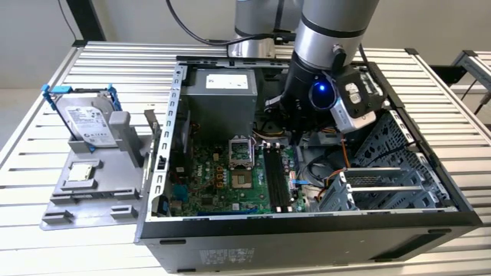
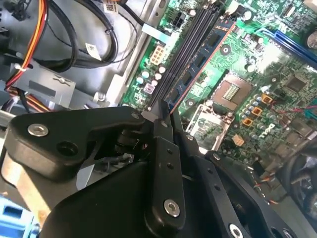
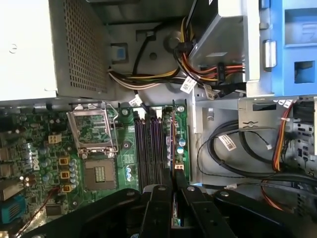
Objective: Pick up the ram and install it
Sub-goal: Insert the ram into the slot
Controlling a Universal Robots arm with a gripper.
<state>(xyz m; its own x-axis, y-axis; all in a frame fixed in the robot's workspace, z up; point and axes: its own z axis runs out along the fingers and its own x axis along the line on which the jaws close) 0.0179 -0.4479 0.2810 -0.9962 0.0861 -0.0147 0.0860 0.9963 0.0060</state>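
On a slatted metal table (image 1: 46, 241), inside the open computer case (image 1: 307, 230), the gripper (image 2: 166, 116) stands clamped on the ram (image 2: 198, 64), set edge-down along the motherboard slots (image 3: 148, 148), seating apparently unfinished

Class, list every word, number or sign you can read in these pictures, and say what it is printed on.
Label on the hard drive: too blurred to read.
Sticker on the power supply: too small.
White cable tags: blurred.
Print on the case front: unreadable.
The ram gripped by the tool: no legible print.
Only "DELL", on the motherboard, can be quoted.
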